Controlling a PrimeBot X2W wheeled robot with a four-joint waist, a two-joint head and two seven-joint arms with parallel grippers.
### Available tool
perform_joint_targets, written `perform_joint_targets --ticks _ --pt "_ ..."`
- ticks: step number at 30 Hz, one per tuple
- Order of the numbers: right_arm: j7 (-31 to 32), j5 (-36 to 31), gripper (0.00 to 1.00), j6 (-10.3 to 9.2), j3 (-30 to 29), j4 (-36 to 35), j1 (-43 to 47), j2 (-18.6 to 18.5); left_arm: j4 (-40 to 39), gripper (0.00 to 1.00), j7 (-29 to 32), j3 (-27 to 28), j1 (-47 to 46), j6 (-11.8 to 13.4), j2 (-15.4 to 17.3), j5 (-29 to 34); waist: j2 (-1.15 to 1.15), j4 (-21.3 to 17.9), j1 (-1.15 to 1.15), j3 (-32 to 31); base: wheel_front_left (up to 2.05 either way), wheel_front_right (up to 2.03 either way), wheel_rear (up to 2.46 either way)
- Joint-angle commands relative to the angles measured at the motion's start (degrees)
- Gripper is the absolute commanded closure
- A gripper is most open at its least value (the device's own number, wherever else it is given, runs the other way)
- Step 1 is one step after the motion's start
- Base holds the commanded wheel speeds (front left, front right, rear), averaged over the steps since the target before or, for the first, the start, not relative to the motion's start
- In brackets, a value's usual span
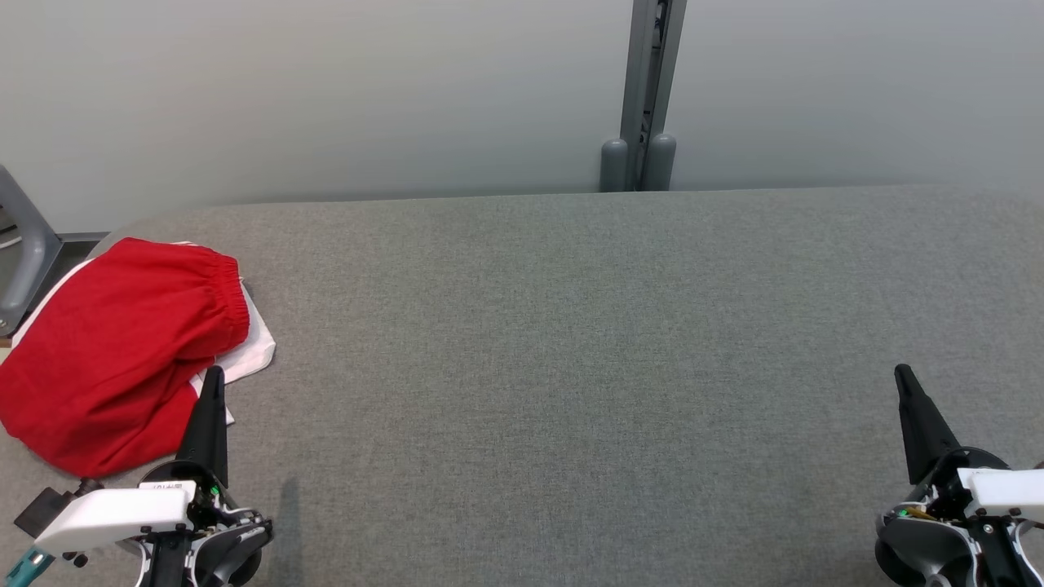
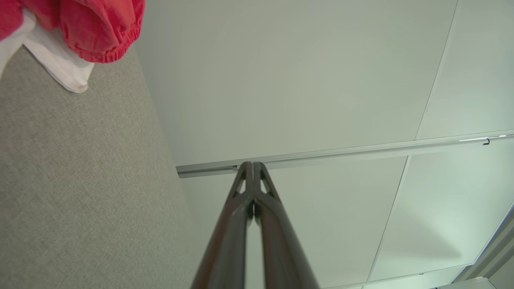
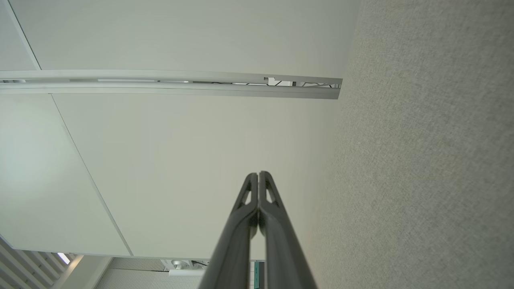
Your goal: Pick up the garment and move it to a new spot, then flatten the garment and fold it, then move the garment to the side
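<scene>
Your left gripper [image 1: 214, 375] and right gripper [image 1: 902, 373] are closed tight, empty; the red garment [image 1: 122, 350] lies just beside the left.

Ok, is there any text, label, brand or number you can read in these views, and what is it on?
Nothing legible: no word, number or sign can be quoted.
Left claw: a small dark marking on top of its white housing, too small to read.
Red garment: no print or tag on the visible side.
</scene>
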Motion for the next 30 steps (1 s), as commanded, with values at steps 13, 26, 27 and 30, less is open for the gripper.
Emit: perform_joint_targets --ticks 13,26,27,30 --pt "0.1 0.1 1.0 0.05 0.0 -0.2 0.5 -0.5 -0.1 1.0 0.1 0.1 -0.8 -0.2 0.2 0.0 0.0 0.0 0.0 0.0 0.0 0.0 0.0" --pt "-1.9 0.9 0.0 -0.04 1.7 -0.3 0.4 0.5 0.1 0.0 -2.4 -1.4 1.1 0.0 -0.4 0.8 0.0 0.1 0.0 0.1 0.0 0.0 0.0" --pt "-2.1 0.9 0.0 -0.04 1.9 -0.5 0.4 0.4 -0.1 0.0 -2.7 -1.5 1.1 0.0 -0.3 1.0 0.0 0.1 0.0 0.1 0.0 0.0 0.0" --pt "-2.8 0.6 0.0 -0.04 2.5 -1.1 0.2 0.4 -0.7 0.0 -3.5 -1.5 1.0 0.0 -0.3 2.2 0.0 0.1 0.0 0.1 0.0 0.0 0.0"
